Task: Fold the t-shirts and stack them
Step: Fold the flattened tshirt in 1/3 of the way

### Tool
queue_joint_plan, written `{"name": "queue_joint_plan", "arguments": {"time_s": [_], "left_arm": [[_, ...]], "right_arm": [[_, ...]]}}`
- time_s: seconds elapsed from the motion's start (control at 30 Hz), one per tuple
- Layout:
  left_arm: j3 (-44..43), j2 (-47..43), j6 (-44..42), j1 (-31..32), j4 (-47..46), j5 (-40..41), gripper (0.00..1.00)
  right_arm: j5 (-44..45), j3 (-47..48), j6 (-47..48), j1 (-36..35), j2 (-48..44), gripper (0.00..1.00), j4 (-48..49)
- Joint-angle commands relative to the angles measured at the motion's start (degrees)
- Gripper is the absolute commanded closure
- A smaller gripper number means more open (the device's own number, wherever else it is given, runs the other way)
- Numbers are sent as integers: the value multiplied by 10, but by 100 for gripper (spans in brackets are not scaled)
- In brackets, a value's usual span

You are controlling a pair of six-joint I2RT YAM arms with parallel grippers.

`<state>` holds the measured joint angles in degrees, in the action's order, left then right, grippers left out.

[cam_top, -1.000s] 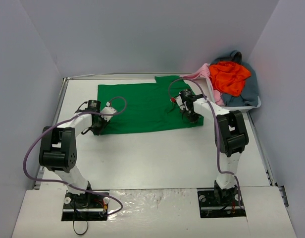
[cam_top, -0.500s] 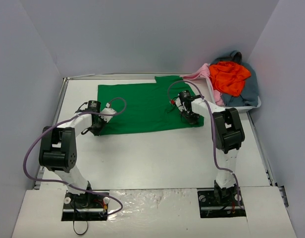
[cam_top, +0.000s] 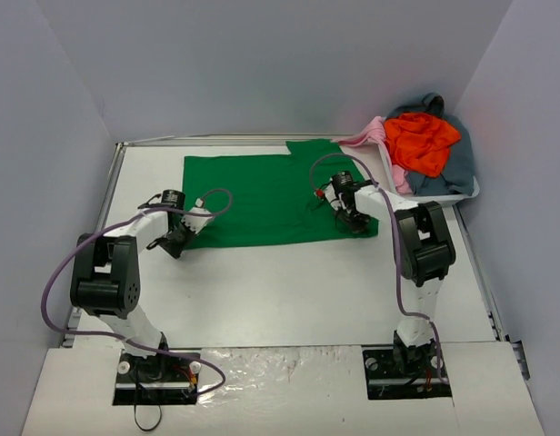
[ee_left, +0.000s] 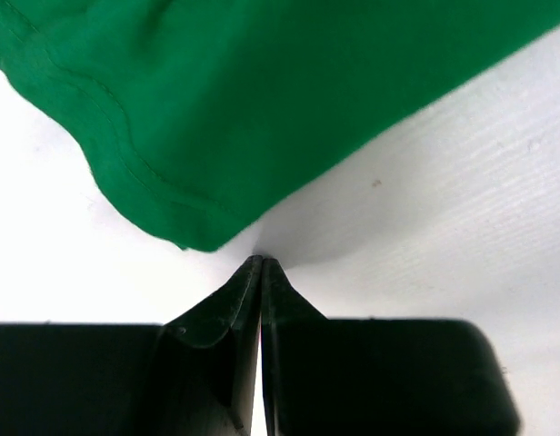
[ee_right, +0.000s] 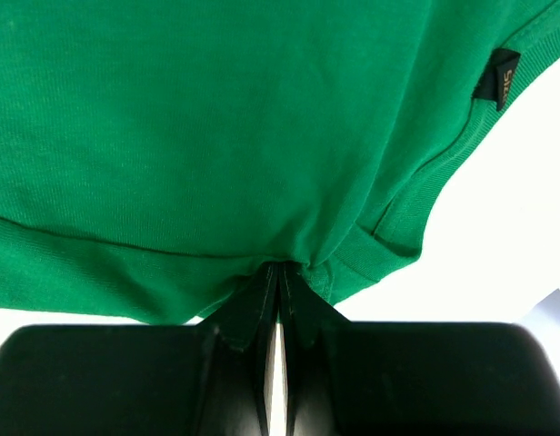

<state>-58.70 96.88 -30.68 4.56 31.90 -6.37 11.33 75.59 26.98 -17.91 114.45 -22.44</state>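
Observation:
The bright green t-shirt [cam_top: 262,195] lies spread flat on the white table. My right gripper [cam_top: 355,222] is at its near right edge. In the right wrist view the right gripper [ee_right: 280,266] is shut on the shirt's [ee_right: 216,118] hem, which bunches at the tips. My left gripper [cam_top: 177,243] is just off the shirt's near left corner. In the left wrist view the left gripper [ee_left: 262,261] is shut on nothing, with the green corner [ee_left: 198,227] lying just beyond the tips. An orange-red shirt [cam_top: 421,141], a pale pink one [cam_top: 375,136] and a grey-blue one [cam_top: 455,168] are piled at the back right.
The piled shirts sit in a white tub [cam_top: 471,193] in the back right corner. Grey walls enclose the table on three sides. A small black tag [ee_right: 498,86] is sewn on the green shirt's edge near the right gripper.
The green shirt has slid a little to the right with my right gripper. My left gripper has shifted slightly left and toward the front, and the shirt's corner now lies clear of its tips.

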Motion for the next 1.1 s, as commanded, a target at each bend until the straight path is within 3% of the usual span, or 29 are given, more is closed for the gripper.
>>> {"name": "queue_joint_plan", "arguments": {"time_s": [0.0,0.2,0.47,0.73,1.07], "left_arm": [[13,-58,-3,3,25,-10,98],[21,-148,9,4,-8,-36,94],[1,-120,17,4,-63,-36,85],[-25,-58,25,5,-106,-31,94],[-43,-18,27,7,-126,-40,97]], "right_arm": [[-20,-26,-5,9,-8,100,-68],[-20,-13,-6,9,-1,100,-73],[-19,6,-9,8,13,100,-77],[-18,17,-11,8,32,100,-81],[-16,25,-15,6,52,100,-82]]}}
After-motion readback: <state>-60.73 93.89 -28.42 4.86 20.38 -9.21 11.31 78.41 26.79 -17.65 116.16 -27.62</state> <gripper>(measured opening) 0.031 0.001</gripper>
